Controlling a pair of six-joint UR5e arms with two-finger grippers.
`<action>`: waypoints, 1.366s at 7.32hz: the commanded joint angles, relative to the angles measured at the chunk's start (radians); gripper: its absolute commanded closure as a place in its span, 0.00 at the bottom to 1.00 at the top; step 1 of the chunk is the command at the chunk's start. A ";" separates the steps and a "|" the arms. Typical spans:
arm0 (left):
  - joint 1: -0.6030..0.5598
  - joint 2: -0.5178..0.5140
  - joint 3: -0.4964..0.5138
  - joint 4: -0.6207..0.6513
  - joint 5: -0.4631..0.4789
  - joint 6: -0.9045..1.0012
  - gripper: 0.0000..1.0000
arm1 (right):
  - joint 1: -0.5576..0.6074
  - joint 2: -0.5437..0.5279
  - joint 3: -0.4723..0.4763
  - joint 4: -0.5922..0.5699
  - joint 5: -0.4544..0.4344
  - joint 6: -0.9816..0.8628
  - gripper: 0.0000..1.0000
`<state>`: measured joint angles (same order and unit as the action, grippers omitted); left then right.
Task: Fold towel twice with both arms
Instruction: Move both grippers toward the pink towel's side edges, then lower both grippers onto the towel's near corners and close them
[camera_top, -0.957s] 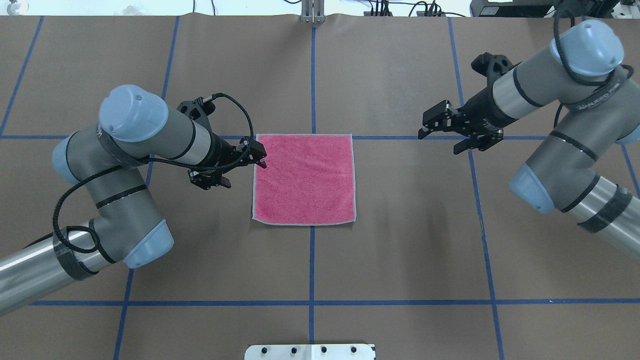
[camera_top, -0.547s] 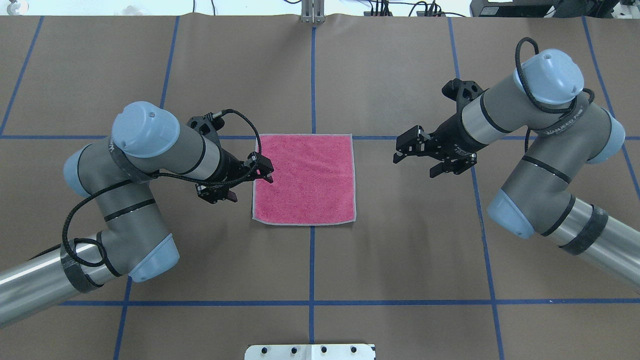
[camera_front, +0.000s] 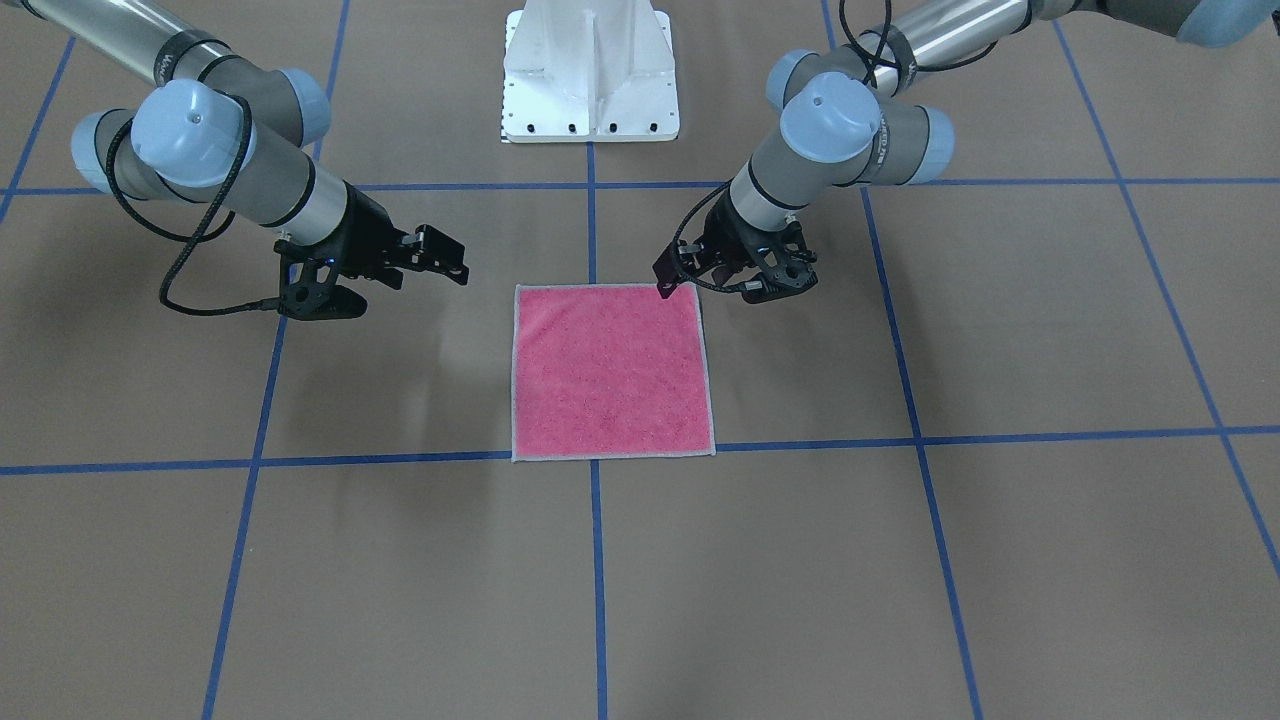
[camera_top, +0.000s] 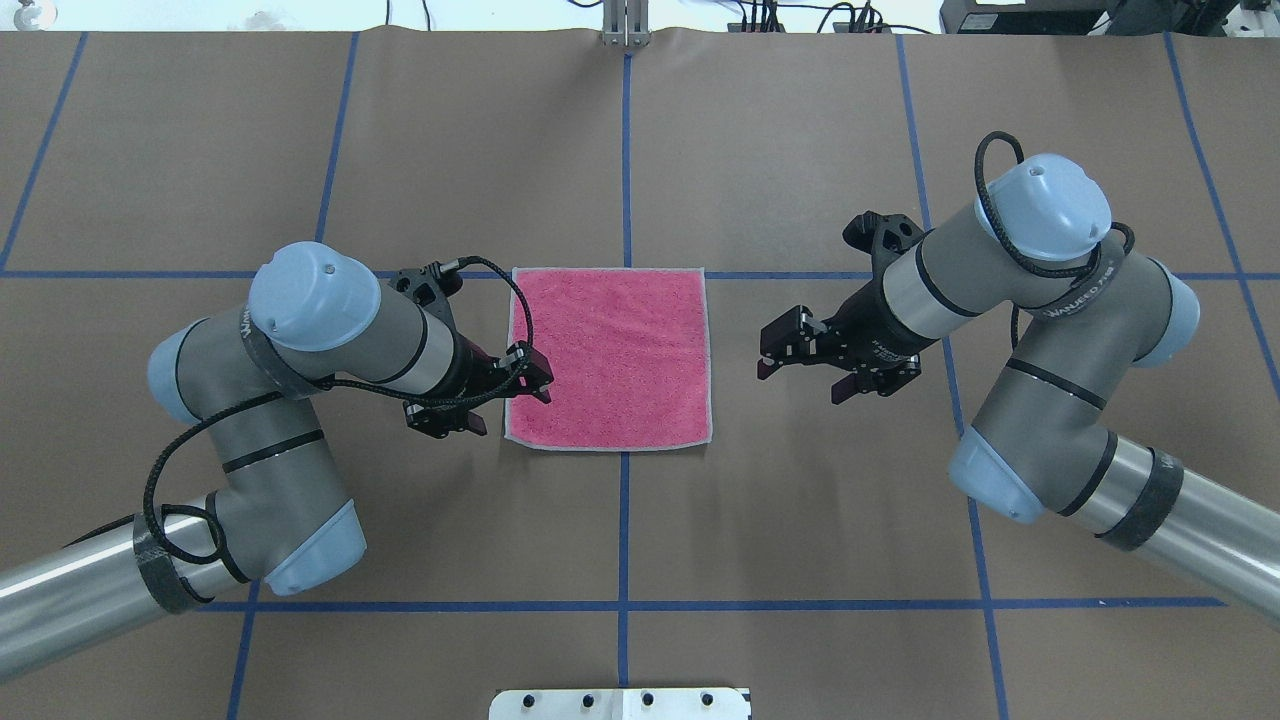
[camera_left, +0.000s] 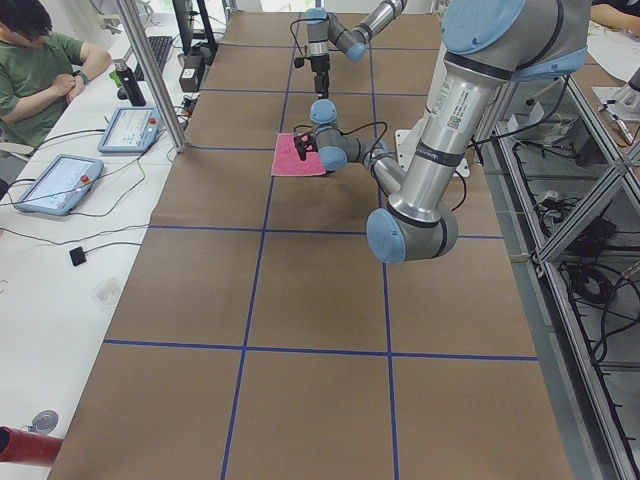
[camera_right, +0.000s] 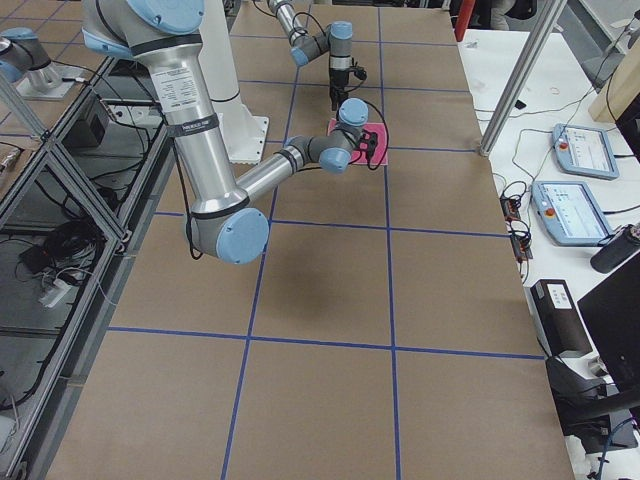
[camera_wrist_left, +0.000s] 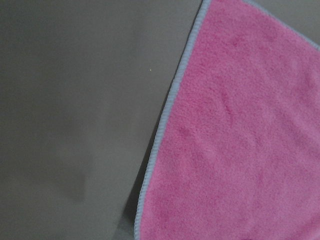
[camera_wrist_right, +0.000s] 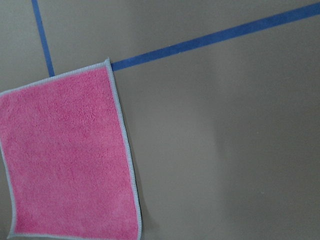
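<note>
The towel lies flat at mid-table, pink face up, grey edging all round. Its far edge runs along a blue tape line, and the centre line passes under it

The left gripper is at the towel's left edge, close to the near-left corner. Its jaws are spread: one finger sits over the pink just inside the edging, the other is off the cloth above the brown paper. The inner finger does not touch the towel. The left wrist view shows that edge from close up, slanting across the picture

The right gripper is near the towel's right edge but apart from it, over the paper, with its jaws also spread. It points at the near half of that edge. The right wrist view takes in the whole right edge and the far-right corner at the tape

The left arm's black cable loops across the towel's far-left corner in the overhead view. The white base stands at the near edge, well apart. At a side bench beyond the far edge sits a person by two tablets
</note>
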<state>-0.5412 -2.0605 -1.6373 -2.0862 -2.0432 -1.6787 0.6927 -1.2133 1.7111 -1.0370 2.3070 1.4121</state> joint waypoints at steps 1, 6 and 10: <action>0.024 0.003 0.010 -0.002 0.024 -0.007 0.17 | -0.028 0.001 -0.002 0.000 -0.003 0.001 0.01; 0.026 0.003 0.031 -0.003 0.024 -0.007 0.44 | -0.038 0.003 -0.004 0.000 -0.003 -0.001 0.01; 0.026 0.003 0.036 -0.003 0.024 -0.007 0.64 | -0.044 0.003 -0.005 0.000 -0.003 -0.001 0.01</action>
<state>-0.5154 -2.0572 -1.6020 -2.0893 -2.0187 -1.6858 0.6499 -1.2099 1.7069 -1.0370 2.3044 1.4124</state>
